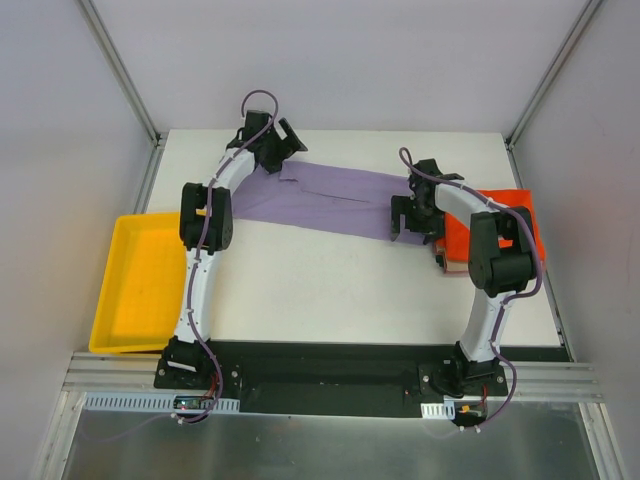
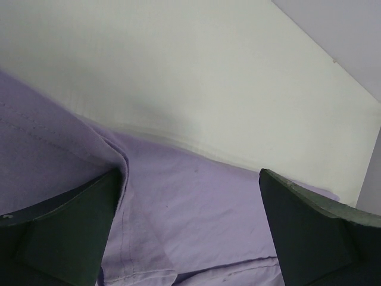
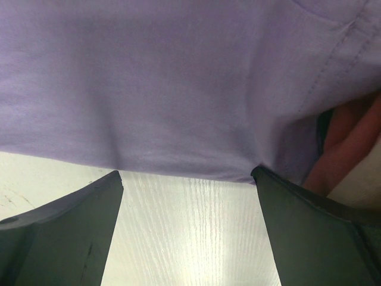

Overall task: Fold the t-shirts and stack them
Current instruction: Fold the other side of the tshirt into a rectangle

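A purple t-shirt [image 1: 320, 198] lies spread across the back of the white table, partly folded. My left gripper [image 1: 280, 143] is open over its far left end; the left wrist view shows purple cloth [image 2: 196, 220] with a hem fold between the spread fingers. My right gripper [image 1: 412, 222] is open at the shirt's near right edge; in the right wrist view the purple hem [image 3: 178, 107] lies just beyond the fingers, with bare table between them. An orange t-shirt [image 1: 500, 225] lies folded at the right, partly under the right arm and seen in the right wrist view [image 3: 351, 143].
A yellow tray [image 1: 140, 283] stands at the table's left edge. Metal frame posts and grey walls close in the table at the back and on both sides. A black base rail [image 1: 330, 375] runs along the near edge.
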Motion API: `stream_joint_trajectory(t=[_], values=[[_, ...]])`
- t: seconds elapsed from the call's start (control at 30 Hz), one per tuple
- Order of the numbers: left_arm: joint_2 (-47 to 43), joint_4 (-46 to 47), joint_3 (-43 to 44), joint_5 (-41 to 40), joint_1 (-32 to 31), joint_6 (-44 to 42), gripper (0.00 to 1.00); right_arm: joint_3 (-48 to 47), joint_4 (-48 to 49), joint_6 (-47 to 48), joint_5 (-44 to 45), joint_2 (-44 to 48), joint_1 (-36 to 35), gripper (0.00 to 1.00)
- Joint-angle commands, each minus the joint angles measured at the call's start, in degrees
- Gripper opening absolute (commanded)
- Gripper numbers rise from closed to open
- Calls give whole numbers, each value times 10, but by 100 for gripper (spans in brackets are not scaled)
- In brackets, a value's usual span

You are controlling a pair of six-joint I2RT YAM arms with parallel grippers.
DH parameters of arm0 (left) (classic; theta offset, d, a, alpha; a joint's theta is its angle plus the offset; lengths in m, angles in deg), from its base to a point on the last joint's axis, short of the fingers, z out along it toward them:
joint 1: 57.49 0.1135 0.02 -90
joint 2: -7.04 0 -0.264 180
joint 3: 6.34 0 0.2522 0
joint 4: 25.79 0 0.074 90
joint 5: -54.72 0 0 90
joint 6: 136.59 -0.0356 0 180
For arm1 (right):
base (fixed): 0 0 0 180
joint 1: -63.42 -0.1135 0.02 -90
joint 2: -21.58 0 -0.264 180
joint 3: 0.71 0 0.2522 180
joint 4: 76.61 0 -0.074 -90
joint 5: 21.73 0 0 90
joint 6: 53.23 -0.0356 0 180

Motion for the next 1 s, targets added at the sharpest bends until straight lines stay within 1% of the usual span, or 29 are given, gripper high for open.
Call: stream_joint_trajectory(t=[0.0, 0.17, 0.3, 0.37, 0.47, 0.57, 0.67, 0.8, 0.83, 0.9, 0.93, 0.97], values=[[3, 14, 34, -26, -3, 28, 99, -17, -28, 11, 14, 1, 9, 96], [-13, 13, 14, -17, -16, 50, 99, -15, -28, 10, 14, 1, 9, 96], [-50, 13, -36, -59, -18, 47, 99, -10, -28, 11, 14, 4, 11, 96], [-54, -2, -36, -69, -17, 52, 99, -6, -28, 11, 14, 6, 11, 96], [-56, -4, -47, -83, -18, 83, 99, -1, -25, 11, 14, 8, 11, 96], [-39, -4, -15, -55, -18, 106, 99, 0, -22, 11, 11, 7, 13, 96], [-20, 31, 17, 0, -18, 117, 99, -1, -22, 11, 9, 7, 13, 96], [-33, 54, 15, -12, -18, 115, 99, 2, -20, 11, 12, 8, 12, 96], [-37, 67, 7, -14, -17, 124, 99, 2, -19, 10, 14, 7, 13, 96], [-41, 106, -21, 4, -16, 172, 99, 1, -19, 9, 11, 6, 13, 96], [-34, 137, -24, 11, -16, 181, 99, 2, -19, 9, 7, 6, 13, 96], [-26, 137, -14, 14, -17, 186, 99, 2, -19, 8, 5, 6, 13, 96]])
